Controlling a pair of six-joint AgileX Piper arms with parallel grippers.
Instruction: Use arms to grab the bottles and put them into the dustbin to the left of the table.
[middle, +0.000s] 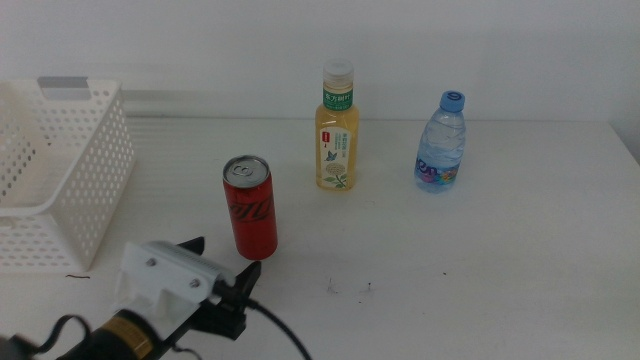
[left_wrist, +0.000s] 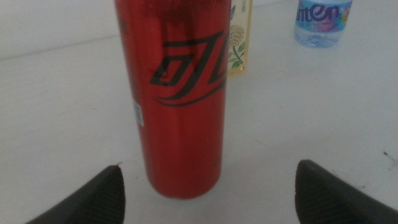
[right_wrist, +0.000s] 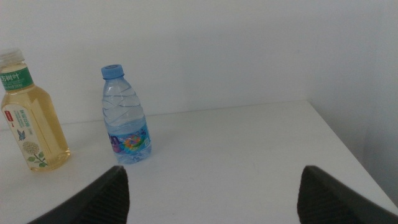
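A slim red can (middle: 250, 207) stands upright on the white table (middle: 480, 260), nearest the front. My left gripper (middle: 220, 257) sits low just in front of it, open. In the left wrist view the can (left_wrist: 177, 93) fills the space ahead of the gripper (left_wrist: 209, 167), slightly toward one jaw, touching neither. The yellow tea bottle (middle: 337, 130) and the clear water bottle (middle: 441, 143) stand further back. My right gripper (right_wrist: 211, 171) is open and holds nothing; it faces the water bottle (right_wrist: 126, 118) and tea bottle (right_wrist: 31, 118) from a distance and is out of the middle view.
The white perforated dustbin (middle: 60, 170) stands at the table's left side, close to the left arm's white casing (middle: 170, 275). A few dark specks (middle: 350, 288) mark the tabletop near the front. The table's right edge (right_wrist: 348, 149) shows in the right wrist view.
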